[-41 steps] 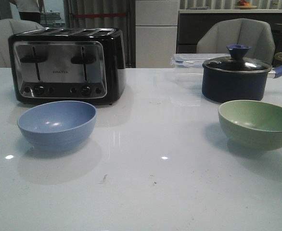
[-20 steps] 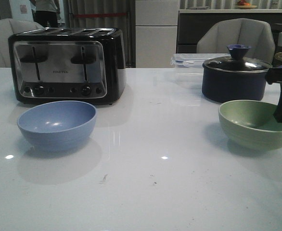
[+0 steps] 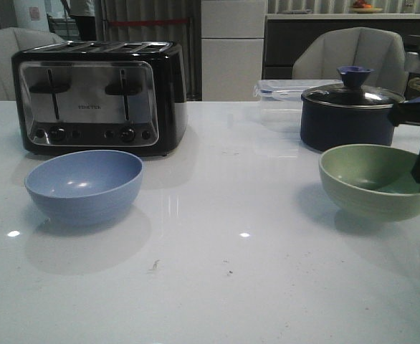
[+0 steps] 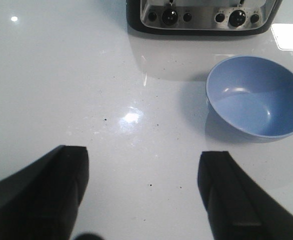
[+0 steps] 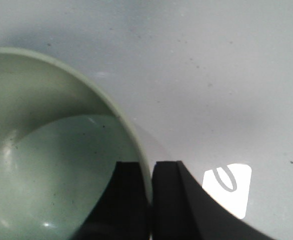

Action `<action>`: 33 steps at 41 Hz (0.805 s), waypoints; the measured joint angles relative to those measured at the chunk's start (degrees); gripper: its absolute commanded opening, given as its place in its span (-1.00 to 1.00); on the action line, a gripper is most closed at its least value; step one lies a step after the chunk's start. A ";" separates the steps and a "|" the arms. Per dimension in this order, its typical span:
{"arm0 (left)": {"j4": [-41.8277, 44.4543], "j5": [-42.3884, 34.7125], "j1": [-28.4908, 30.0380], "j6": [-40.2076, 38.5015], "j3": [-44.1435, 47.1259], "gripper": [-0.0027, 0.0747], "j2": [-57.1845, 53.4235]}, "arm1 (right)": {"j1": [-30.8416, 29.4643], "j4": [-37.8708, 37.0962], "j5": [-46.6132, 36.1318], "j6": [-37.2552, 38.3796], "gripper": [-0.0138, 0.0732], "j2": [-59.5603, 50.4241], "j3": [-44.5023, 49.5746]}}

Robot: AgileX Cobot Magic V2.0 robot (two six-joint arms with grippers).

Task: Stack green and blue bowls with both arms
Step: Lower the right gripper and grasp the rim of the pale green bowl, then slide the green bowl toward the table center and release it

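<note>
Pinching the green bowl (image 3: 375,180) by its rim at 3 o'clock, the right end effector (image 5: 150,197) grips with one finger inside, one outside. The bowl sits mouth-up at the desk's (image 3: 231,279) right, before a navy pot (image 3: 350,115). The blue bowl (image 3: 84,185), also mouth-up, rests left, below the toaster (image 3: 99,95). The left end effector (image 4: 144,195) hovers spread wide, holding nothing.

Black, boxy hands (image 4: 144,195) with thick matte fingers (image 5: 179,200).
</note>
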 measured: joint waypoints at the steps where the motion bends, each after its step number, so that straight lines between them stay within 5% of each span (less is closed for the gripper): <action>1: 0.00 0.00 0.00 0.00 0.00 0.38 0.00 | 0.63 -0.12 1.02 -0.25 -0.55 -0.12 -0.95; 20: 0.00 0.00 0.00 0.00 0.00 0.38 0.00 | 24.86 -0.58 4.58 -1.82 -0.55 0.74 -7.45; 33: 0.00 0.00 0.00 0.00 0.00 0.38 0.00 | 27.11 -2.28 4.07 -1.86 -0.45 5.85 -7.45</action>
